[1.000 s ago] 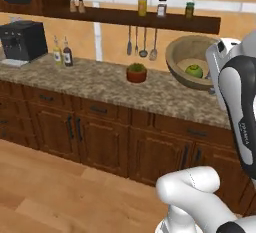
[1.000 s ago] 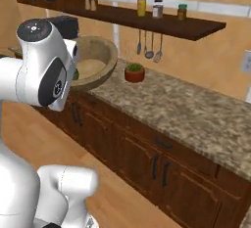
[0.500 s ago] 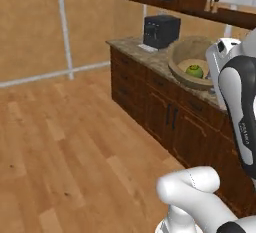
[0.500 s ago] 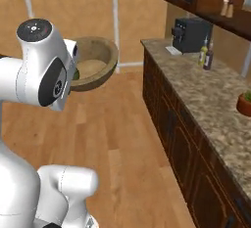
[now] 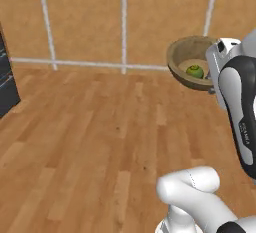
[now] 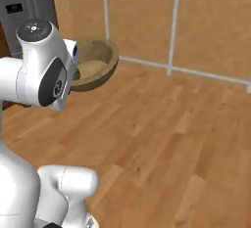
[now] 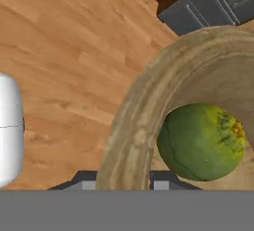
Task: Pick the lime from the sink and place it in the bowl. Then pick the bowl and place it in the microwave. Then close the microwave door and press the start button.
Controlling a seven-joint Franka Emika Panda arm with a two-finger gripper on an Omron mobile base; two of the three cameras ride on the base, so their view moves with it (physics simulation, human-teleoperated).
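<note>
Wooden bowl (image 5: 186, 59) holding the lime (image 5: 195, 71) is clamped at its rim by the gripper (image 7: 124, 178); no writing legible.

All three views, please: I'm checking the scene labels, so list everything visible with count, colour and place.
bowl: one, tan-brown, held up in the air over the floor, rim between the gripper's fingers.
lime: one, green with a yellow patch, inside the bowl.
wood floor: brown planks, below the bowl.
wall: tan panels with pale strips, behind.
grey appliance: one, far left of the right base view.
gripper: one, dark tips, shut on the bowl's rim.
</note>
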